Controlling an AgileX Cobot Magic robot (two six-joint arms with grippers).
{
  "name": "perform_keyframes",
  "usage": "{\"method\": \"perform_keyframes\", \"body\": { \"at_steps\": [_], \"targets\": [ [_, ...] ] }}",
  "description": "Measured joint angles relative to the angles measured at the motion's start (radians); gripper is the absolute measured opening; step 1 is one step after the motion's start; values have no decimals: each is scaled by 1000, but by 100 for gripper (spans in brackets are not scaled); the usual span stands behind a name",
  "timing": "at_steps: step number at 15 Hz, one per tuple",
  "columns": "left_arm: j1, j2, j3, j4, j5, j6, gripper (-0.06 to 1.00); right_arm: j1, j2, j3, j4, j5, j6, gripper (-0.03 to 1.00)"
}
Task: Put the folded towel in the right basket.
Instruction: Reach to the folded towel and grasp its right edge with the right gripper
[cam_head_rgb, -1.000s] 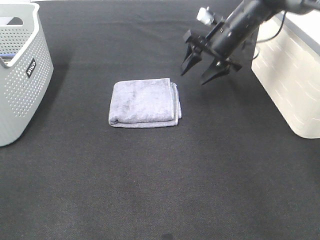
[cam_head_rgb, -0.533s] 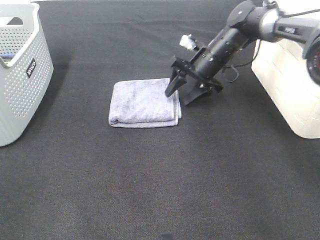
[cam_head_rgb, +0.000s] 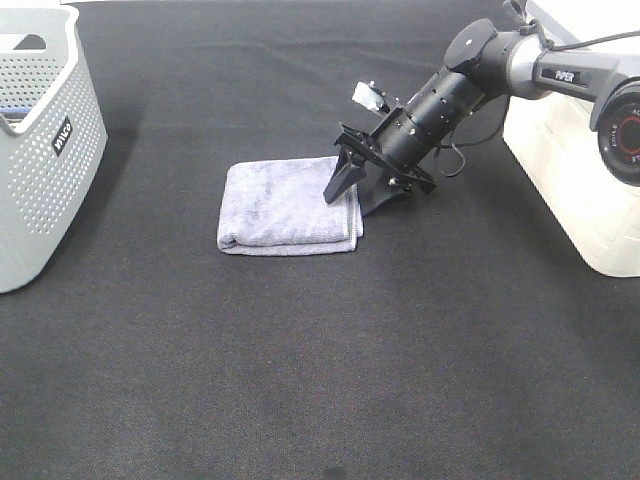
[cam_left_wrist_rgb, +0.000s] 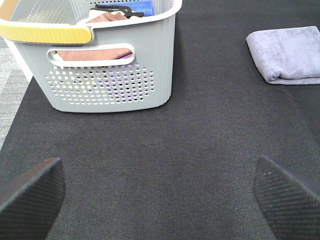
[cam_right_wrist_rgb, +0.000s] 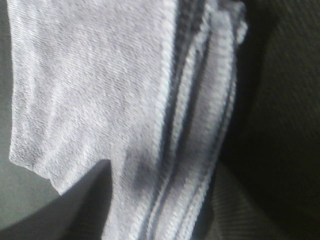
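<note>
A folded grey-lilac towel (cam_head_rgb: 285, 205) lies flat on the black table, near the middle. My right gripper (cam_head_rgb: 351, 200) is open and reaches down at the towel's right edge. One finger is over the towel and the other is beside it on the table. The right wrist view shows the towel's layered edge (cam_right_wrist_rgb: 190, 125) very close, between the blurred fingers. The right basket (cam_head_rgb: 585, 170) is white and stands at the right edge. My left gripper (cam_left_wrist_rgb: 160, 200) is open and empty over bare table, and the towel (cam_left_wrist_rgb: 287, 52) shows far from it.
A grey perforated basket (cam_head_rgb: 40, 150) stands at the left edge; in the left wrist view this basket (cam_left_wrist_rgb: 110, 80) holds folded cloths. The black table cover (cam_head_rgb: 320, 380) stretches wide in front of the towel.
My right arm has come down and to the left, from above the table beside the white basket to the towel's right edge. The jaws stay open. The towel has not moved.
</note>
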Motion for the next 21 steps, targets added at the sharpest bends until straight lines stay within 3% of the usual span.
{"method": "perform_keyframes", "body": {
  "at_steps": [6,7,8,9,14,21],
  "targets": [
    [0,0,0,0,0,0,97,0,0,0,58,-14,-23,32],
    [0,0,0,0,0,0,97,0,0,0,63,-14,-23,25],
    [0,0,0,0,0,0,97,0,0,0,63,-14,-23,10],
    [0,0,0,0,0,0,97,0,0,0,63,-13,-23,5],
    [0,0,0,0,0,0,97,0,1,-17,91,36,-76,5],
    [0,0,0,0,0,0,97,0,-13,-213,92,59,-74,5]
  ]
}}
